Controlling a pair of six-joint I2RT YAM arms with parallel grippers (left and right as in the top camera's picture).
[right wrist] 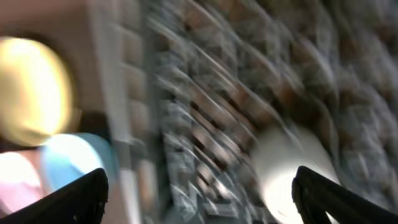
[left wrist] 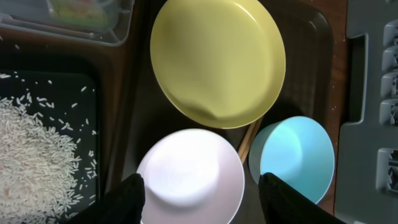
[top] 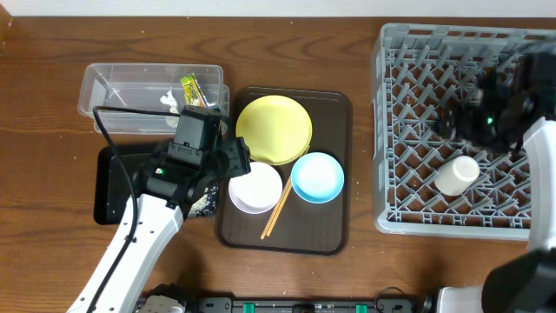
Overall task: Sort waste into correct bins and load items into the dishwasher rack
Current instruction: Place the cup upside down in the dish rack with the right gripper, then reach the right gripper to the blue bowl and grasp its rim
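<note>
My left gripper [left wrist: 205, 202] is part open over the white bowl [left wrist: 189, 171], well above its rim. The bowl sits on the brown serving tray [top: 334, 226] beside the yellow plate [top: 274, 129], the light blue bowl [top: 317, 176] and the chopsticks [top: 276, 211]. Rice scraps [left wrist: 28, 155] lie in the black tray [top: 109, 187]. The wrapper [top: 192, 89] and tissue [top: 169, 100] are in the clear tub [top: 113, 87]. My right gripper [right wrist: 202, 196] hangs open over the dishwasher rack [top: 380, 130]. A pale cup [top: 457, 174] lies on its side among the pegs.
The brown serving tray stands between the two bins and the rack. My left arm crosses over the black tray. The right wrist view is badly blurred.
</note>
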